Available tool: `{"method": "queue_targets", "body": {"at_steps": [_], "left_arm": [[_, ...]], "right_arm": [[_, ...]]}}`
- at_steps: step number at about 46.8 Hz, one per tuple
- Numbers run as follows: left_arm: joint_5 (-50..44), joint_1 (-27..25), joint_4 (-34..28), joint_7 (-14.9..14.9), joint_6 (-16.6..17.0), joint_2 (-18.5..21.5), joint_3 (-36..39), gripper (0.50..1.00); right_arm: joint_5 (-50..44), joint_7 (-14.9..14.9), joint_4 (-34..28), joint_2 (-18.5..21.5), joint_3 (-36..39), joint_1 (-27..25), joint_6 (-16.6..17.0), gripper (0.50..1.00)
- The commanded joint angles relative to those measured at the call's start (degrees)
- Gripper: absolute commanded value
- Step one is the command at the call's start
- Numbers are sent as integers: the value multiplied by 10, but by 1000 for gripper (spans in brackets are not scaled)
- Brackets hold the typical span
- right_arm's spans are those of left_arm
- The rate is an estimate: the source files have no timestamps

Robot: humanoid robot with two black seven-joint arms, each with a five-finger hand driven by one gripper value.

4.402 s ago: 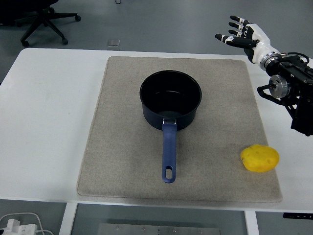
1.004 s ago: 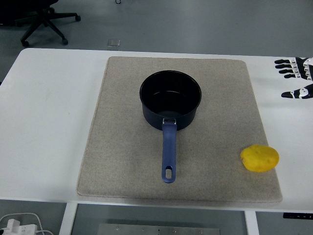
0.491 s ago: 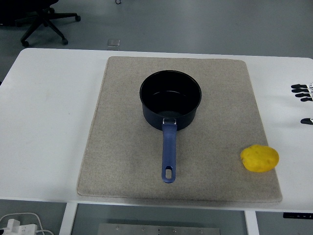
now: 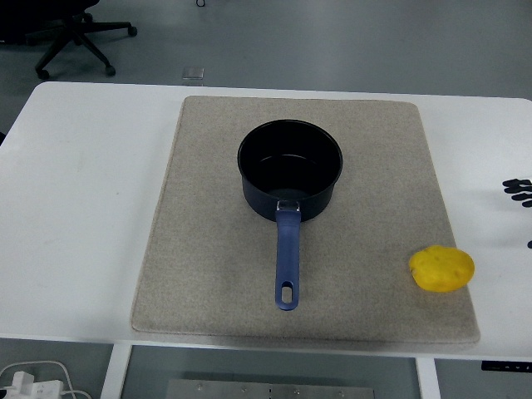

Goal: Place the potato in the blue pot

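Observation:
A dark blue pot (image 4: 290, 169) stands empty in the middle of a grey mat (image 4: 208, 249), its blue handle (image 4: 287, 258) pointing toward the near edge. The yellow potato (image 4: 441, 268) lies on the mat's near right corner. Only the black fingertips (image 4: 517, 186) of my right hand (image 4: 525, 214) show at the right edge, spread and holding nothing, above and to the right of the potato and apart from it. My left hand is out of view.
The white table (image 4: 83, 191) extends around the mat. An office chair base (image 4: 75, 37) stands on the floor beyond the far left corner. A white cable and plug (image 4: 29, 378) lie below the near edge.
My right hand came down from high over the far right corner, then slid out toward the right edge and nearer. Now only its fingertips show. Pot and potato have not moved.

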Motion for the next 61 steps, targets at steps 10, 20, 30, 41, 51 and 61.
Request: {"method": "queue_targets", "body": {"at_steps": [10, 20, 30, 41, 51, 61], "left_arm": [[0, 1, 1, 1, 0, 0, 0, 996], [0, 1, 1, 1, 0, 0, 0, 996], [0, 1, 1, 1, 0, 0, 0, 996], [0, 1, 1, 1, 0, 0, 0, 996], [0, 1, 1, 0, 0, 0, 0, 996], [0, 1, 1, 0, 0, 0, 0, 996]], "right_arm": [[1, -7, 75, -61, 1, 4, 6, 932], [1, -9, 121, -86, 9, 13, 2, 932], [2, -9, 121, -77, 8, 41, 2, 932], [2, -10, 121, -69, 8, 41, 0, 932], [2, -9, 121, -70, 8, 41, 0, 932], [1, -9, 120, -67, 8, 40, 0, 932]]}}
